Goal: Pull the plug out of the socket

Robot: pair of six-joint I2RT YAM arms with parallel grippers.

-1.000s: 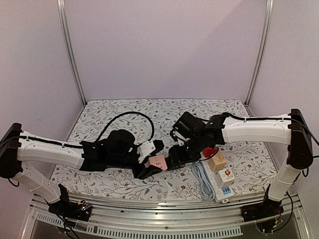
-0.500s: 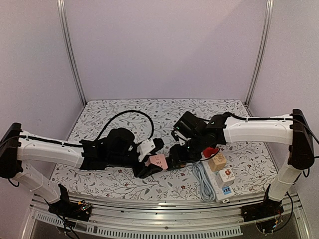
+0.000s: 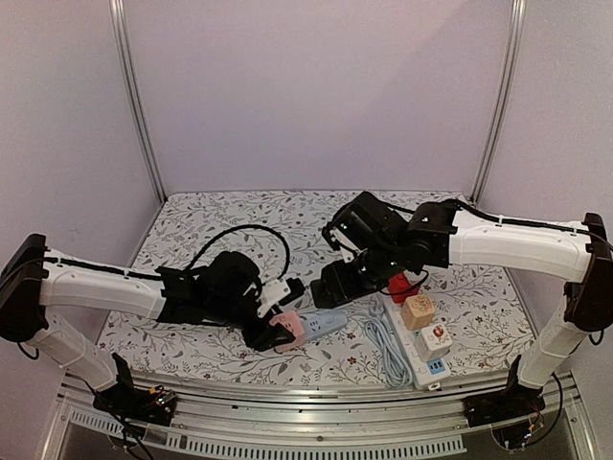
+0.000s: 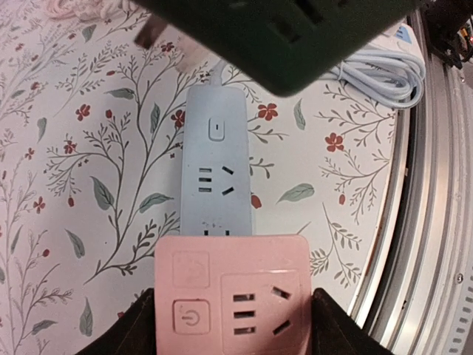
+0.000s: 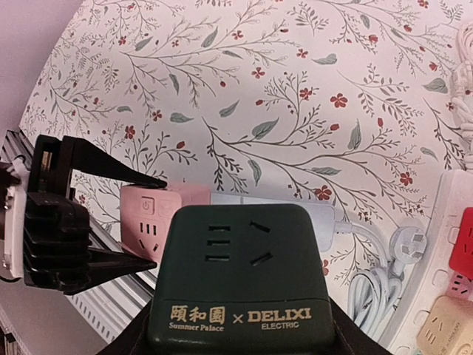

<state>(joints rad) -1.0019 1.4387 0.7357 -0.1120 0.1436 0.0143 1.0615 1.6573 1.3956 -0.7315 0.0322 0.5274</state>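
My left gripper (image 3: 284, 331) is shut on a pink cube socket (image 3: 290, 328), which fills the space between its fingers in the left wrist view (image 4: 233, 299). The pink cube sits at the near end of a pale blue power strip (image 4: 218, 170) lying on the floral table. My right gripper (image 3: 335, 287) is shut on a dark green cube socket (image 5: 236, 274) and holds it above and apart from the pink cube (image 5: 148, 218). The green cube's bare metal prong (image 4: 151, 33) shows under it. The blue strip's two visible outlets are free.
A white power strip (image 3: 428, 362) lies at the front right, carrying a red cube (image 3: 402, 286), a tan cube (image 3: 418, 311) and a white cube (image 3: 434, 337). A coiled pale cable (image 3: 388, 345) lies beside it. A black cable (image 3: 239, 233) loops behind the left arm. The metal rail (image 4: 436, 222) runs along the table's front edge.
The right gripper has lifted the dark green cube up and back, away from the pink cube. The left gripper has moved the pink cube slightly nearer, and the pale blue strip now shows.
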